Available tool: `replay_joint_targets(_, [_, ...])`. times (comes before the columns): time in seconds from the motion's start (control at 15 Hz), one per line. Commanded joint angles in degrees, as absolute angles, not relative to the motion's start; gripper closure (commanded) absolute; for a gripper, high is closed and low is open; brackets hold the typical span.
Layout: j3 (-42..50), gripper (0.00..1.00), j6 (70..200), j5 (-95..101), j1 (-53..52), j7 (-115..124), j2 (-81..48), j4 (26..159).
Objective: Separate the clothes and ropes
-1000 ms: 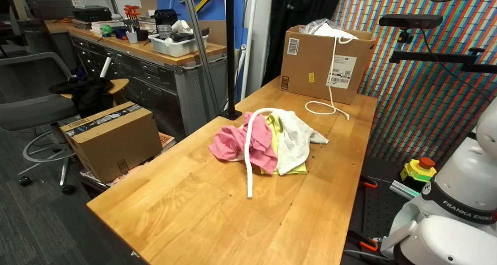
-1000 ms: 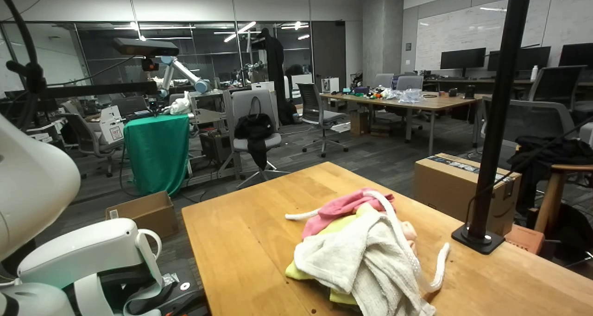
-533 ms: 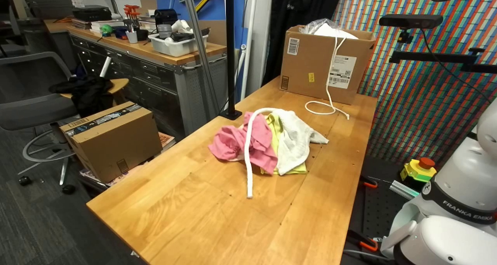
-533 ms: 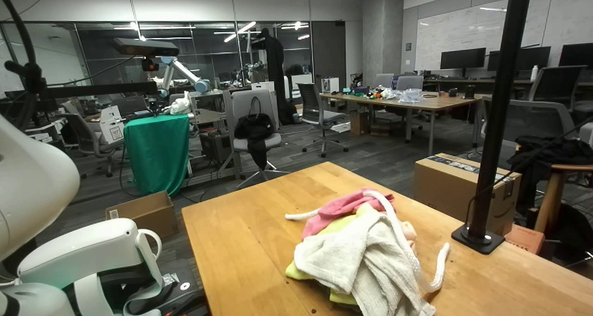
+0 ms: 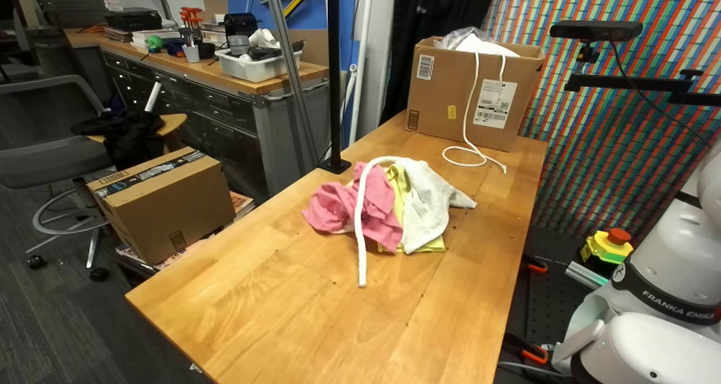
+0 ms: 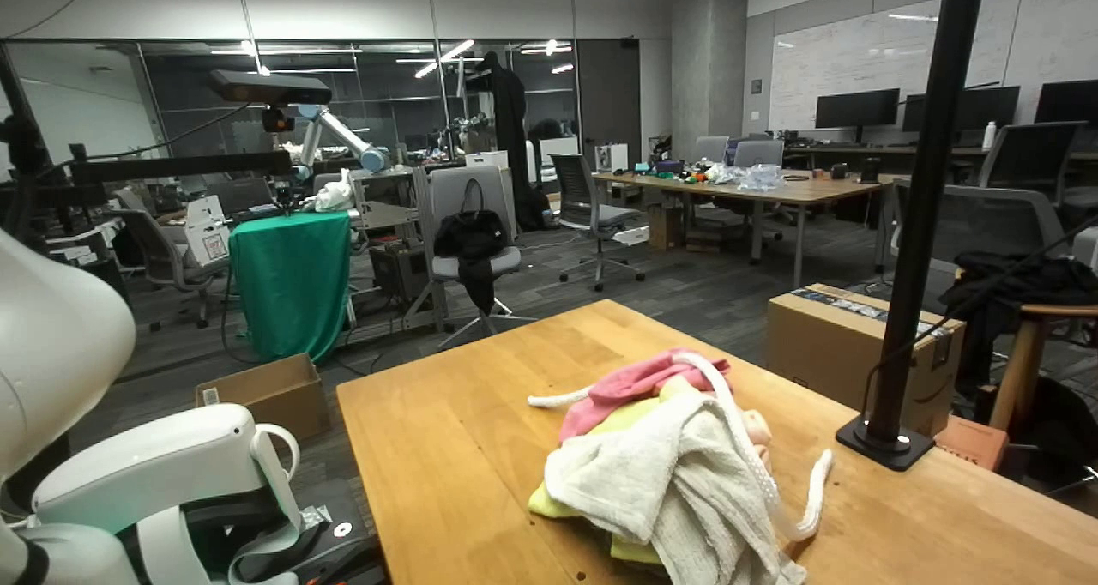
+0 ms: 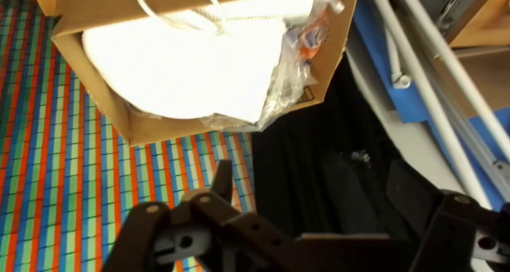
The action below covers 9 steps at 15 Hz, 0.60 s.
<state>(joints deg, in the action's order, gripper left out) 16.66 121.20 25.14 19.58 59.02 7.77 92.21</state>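
A pile of clothes lies on the wooden table in both exterior views: a pink cloth (image 5: 332, 206), a yellow cloth (image 6: 630, 415) and a cream-white cloth (image 5: 426, 209). Across the pile runs a thick white rope (image 5: 359, 220), its end resting on the bare wood. A thinner white rope (image 5: 467, 119) hangs over the front of the cardboard box (image 5: 445, 99) in two strands, one curling in a loop on the table. In the wrist view my gripper (image 7: 313, 180) stands open with nothing between its fingers, beyond the box and thin rope (image 7: 145, 2). Neither exterior view shows the gripper.
White sheet-like material (image 7: 179, 72) and clear plastic fill the box top. A black pole (image 5: 334, 91) is mounted at the table edge. The robot arm (image 5: 664, 266) is beside the table, near a camera on a bracket (image 5: 596, 31).
The thin rope's two strands have spread apart over the box front, the longer one shifting left in an exterior view. The arm's upper part has shifted slightly. The clothes pile is unchanged.
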Motion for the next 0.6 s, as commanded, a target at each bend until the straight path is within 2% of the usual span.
replay_joint_targets(0.0, [13.4,0.0,123.3,22.9,16.7,54.4,15.1,102.2])
replay_joint_targets(0.53, [7.7,0.0,126.8,13.7,10.8,43.3,20.7,121.3])
